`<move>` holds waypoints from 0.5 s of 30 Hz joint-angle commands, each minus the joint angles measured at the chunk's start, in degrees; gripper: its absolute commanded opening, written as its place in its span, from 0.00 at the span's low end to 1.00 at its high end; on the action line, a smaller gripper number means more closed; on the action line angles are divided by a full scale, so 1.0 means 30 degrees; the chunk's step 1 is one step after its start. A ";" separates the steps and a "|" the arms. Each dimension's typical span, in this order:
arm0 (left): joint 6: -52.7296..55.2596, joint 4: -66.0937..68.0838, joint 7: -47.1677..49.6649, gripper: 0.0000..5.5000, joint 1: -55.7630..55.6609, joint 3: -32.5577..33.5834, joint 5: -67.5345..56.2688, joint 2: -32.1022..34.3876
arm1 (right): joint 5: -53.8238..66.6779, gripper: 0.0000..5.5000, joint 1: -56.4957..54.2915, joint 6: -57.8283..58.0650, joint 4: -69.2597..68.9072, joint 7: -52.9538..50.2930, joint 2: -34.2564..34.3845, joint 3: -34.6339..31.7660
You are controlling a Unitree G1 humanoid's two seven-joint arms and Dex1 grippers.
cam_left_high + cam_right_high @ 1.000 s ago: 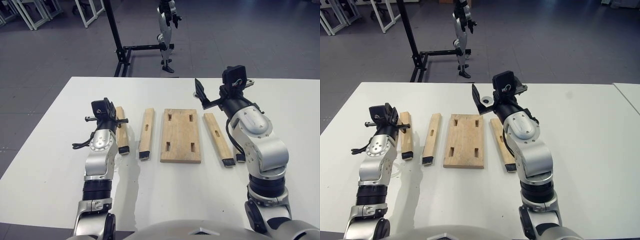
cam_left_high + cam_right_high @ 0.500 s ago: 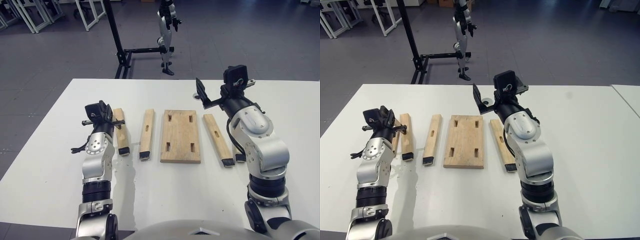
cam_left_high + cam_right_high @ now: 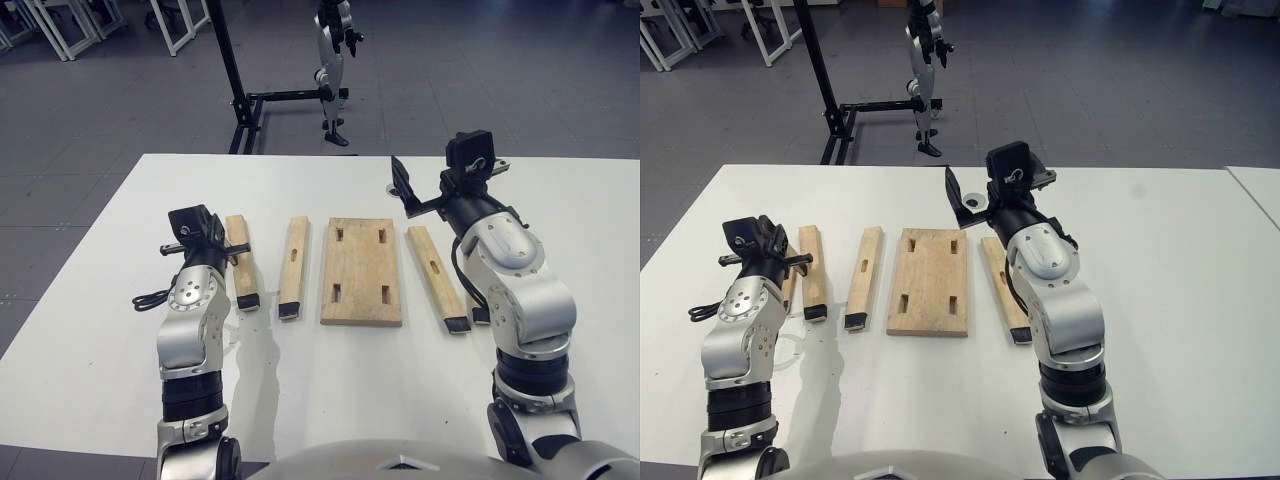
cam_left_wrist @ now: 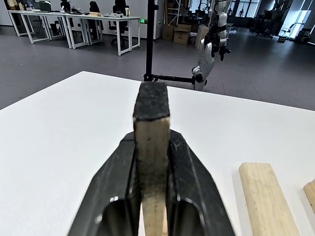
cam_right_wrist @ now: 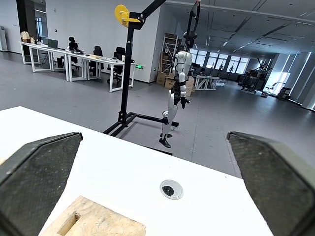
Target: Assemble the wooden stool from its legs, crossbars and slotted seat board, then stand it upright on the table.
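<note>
**Stool parts laid out on the white table (image 3: 90, 330).**

- **Centre:** The seat board (image 3: 361, 271) is a rectangular plank with four slots. It lies flat with its long side running away from the robot.
- **Left of the board:** Two wooden bars lie here. The inner left bar (image 3: 292, 265) has one slot in its face, and the outer left bar (image 3: 240, 262) lies beyond it.
- **Right of the board:** The right bar (image 3: 436, 277) lies here and is also slotted.
- **Layout of the bars:** All three lie roughly parallel to the board, apart from it and from each other. Each has a black cap on its near end.
- **Partly hidden piece:** A further capped end (image 3: 478, 314) shows just beside the right bar. The rest of it is hidden by the right arm.

**Grippers.**

- **Left:** The left gripper (image 4: 152, 147) pinches the held bar (image 4: 151, 115), whose black-capped end juts out past the fingers (image 4: 184, 162). It sits at the table's left side, just outside the outer left bar. Whether the held bar touches the tabletop cannot be told.
- **Right:** The right gripper (image 5: 155, 147) hovers above the table near the far ends of the seat board and the right bar. Its pads (image 5: 42, 187) are spread wide with nothing between them.

**Surroundings.**

- A round grommet (image 5: 171, 189) sits in the tabletop beyond the board.
- On the floor behind the table are a black stand (image 3: 222, 45) carrying a yellow disc (image 5: 122, 11) and a second humanoid (image 3: 333, 40).
- A green sign (image 5: 139, 66) hangs in the room behind. Its print is too small to read.
</note>
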 commanded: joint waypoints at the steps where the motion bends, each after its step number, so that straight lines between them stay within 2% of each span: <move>1: -0.0695 0.0612 -0.0104 0.08 -0.1207 0.0365 0.0025 0.0058 | -0.0175 1.00 -0.0074 -0.0180 0.0095 0.0021 0.0112 0.0142; 15: -0.1737 0.2287 0.0018 0.08 -0.1124 0.0065 0.0649 -0.0707 | -0.0218 1.00 -0.0013 -0.0210 0.0031 0.0142 0.0101 0.0186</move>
